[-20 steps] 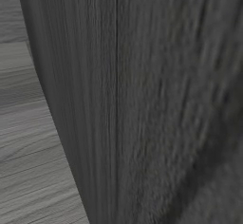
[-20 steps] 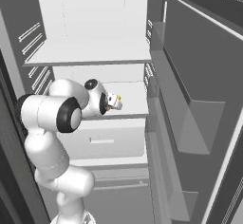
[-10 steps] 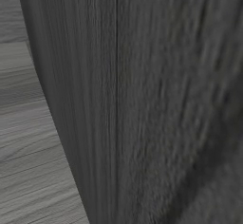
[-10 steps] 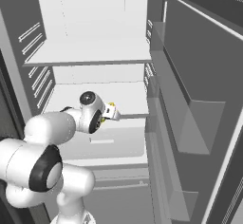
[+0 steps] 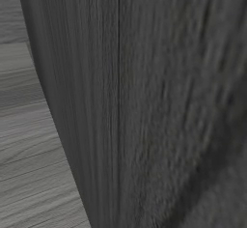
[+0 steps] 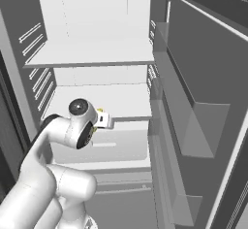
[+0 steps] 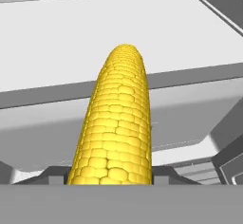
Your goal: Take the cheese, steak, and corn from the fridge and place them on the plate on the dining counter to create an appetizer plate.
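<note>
1. Left base view: a dark wood-grain panel (image 5: 144,101) stands close to the camera, with grey plank floor (image 5: 24,125) to its left.
2. Arm (image 6: 58,174) rises from the lower left of the right base view and reaches toward the open fridge (image 6: 97,53).
3. Gripper (image 6: 102,120) sits at the front edge of the fridge's lower shelf (image 6: 101,102), above the white drawer (image 6: 116,145).
4. Corn (image 7: 116,123): in the hand view the yellow cob runs straight out from the gripper, its far end over the shelf edge. In the right base view a small yellow bit shows at the gripper.
5. Jaws: the fingers are hidden by the cob, so I cannot tell how wide they stand; the cob appears held, clear of the shelf.
6. Beyond the corn: bare white shelf top and the drawer front below.
7. Fridge door (image 6: 193,102) stands open to the right of the shelves, with grey door bins.
8. Upper shelf (image 6: 92,53) lies above the lower one.
</note>
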